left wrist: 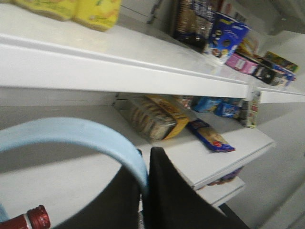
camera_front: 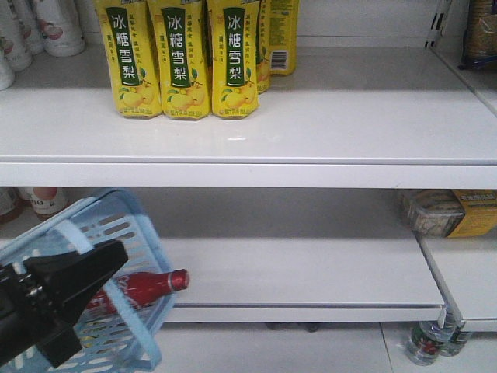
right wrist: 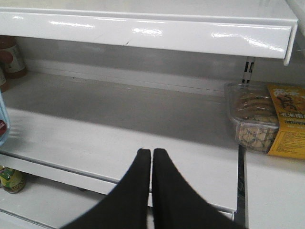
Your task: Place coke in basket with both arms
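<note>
The light blue basket (camera_front: 116, 221) hangs tilted at the lower left, in front of the lower shelf. My left gripper (camera_front: 115, 258) is shut on its blue handle (left wrist: 95, 138), which arcs between the black fingers (left wrist: 164, 181). The red coke (camera_front: 151, 287) lies inside the basket, its neck and red cap (left wrist: 37, 218) poking out over the rim to the right. In the right wrist view, my right gripper (right wrist: 151, 152) is shut with nothing in it, hovering above the lower shelf's front edge. The exterior view does not show it.
Yellow drink bottles (camera_front: 182, 62) stand on the upper shelf (camera_front: 311, 132). A pack of biscuits (right wrist: 252, 119) lies at the right end of the lower shelf (right wrist: 119, 129). Small bottles (camera_front: 427, 342) stand on the floor level at the lower right.
</note>
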Robot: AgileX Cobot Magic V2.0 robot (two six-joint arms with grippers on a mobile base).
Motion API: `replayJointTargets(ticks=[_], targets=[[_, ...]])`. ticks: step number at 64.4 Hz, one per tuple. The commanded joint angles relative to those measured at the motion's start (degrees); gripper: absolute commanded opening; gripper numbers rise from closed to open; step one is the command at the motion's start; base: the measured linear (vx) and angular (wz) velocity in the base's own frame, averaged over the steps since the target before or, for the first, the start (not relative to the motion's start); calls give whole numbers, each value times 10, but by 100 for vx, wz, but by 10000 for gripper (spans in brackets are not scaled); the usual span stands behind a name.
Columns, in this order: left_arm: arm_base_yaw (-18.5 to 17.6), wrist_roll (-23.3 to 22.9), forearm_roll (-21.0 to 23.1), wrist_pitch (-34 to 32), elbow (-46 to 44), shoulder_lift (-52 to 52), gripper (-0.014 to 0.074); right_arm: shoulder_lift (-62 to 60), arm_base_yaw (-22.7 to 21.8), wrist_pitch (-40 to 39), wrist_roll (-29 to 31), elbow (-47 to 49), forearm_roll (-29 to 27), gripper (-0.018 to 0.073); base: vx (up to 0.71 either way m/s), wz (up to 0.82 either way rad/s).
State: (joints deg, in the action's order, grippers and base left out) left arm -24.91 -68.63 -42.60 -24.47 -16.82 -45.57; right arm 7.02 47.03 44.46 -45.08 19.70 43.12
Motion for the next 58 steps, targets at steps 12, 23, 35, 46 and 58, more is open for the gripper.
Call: replayJointTargets(ticks=[12,23,35,46,58], targets=[[-2,126,119,-7,100,126,-6,8,-1,-32,2,15,30,-5,0,0],[-2,166,121,31,174,174,-6,8,-1,-32,2,15,30,-5,0,0],[0,163,131,133,173,208,-6,8,-1,-32,2,15,30,-5,0,0],[0,222,227,248,173,276,-6,8,-1,-32,2,15,30,-5,0,0],[3,499,365,260,173,383,-6,8,-1,-32,2,15,30,-5,0,0]])
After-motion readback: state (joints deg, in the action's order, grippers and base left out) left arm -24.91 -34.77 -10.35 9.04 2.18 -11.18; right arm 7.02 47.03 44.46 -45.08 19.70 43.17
